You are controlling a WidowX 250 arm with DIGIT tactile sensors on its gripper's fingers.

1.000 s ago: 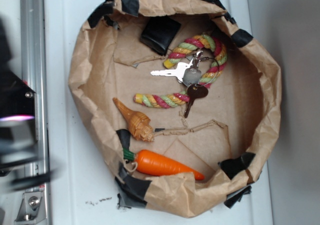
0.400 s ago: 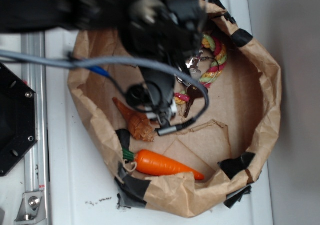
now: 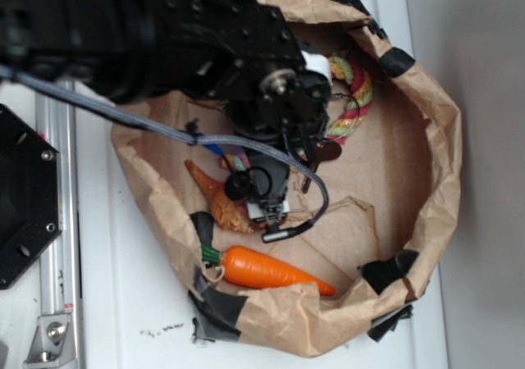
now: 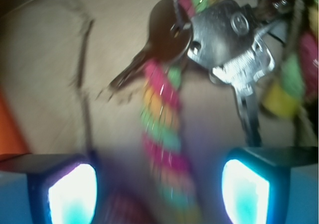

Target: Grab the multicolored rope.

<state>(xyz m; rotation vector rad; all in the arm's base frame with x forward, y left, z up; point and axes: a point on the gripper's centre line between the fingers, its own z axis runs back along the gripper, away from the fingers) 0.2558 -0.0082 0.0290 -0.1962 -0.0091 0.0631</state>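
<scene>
Gripper, wrist view, lower edge of frame: two glowing pads are seen well apart, one at lower left and one at lower right, nothing yet clamped between them. Multicolored rope, wrist view, centre: one straight stretch of red-pink, yellow and green strands is recorded running from the frame's middle down into the gap between the pads, blurred at the near end; whether the pads touch it cannot be told. Brown key, upper centre, and silver keys, upper right, are noted lying across the rope's farther part, with a further curve of rope at the right edge. Brown paper liner, exterior view: the whole basin is lined with it, taped in black at the rim. Arm, exterior view: it is now spread across the upper left and centre of the frame, where a second ago only a blurred edge at far left was shown and the rope lay fully exposed; since the intermediate picture the wrist has been shifted slightly, and only the rope's upper bend at upper right and a bit of its lower-left end remain uncovered. Orange toy carrot, lower centre, and spiral seashell, left of centre, are unmoved. Judgement: the approach is nearly complete, the open claw being aligned astride the rope's lower limb; descent and closing are what remain, with the keys close enough to be snagged.
</scene>
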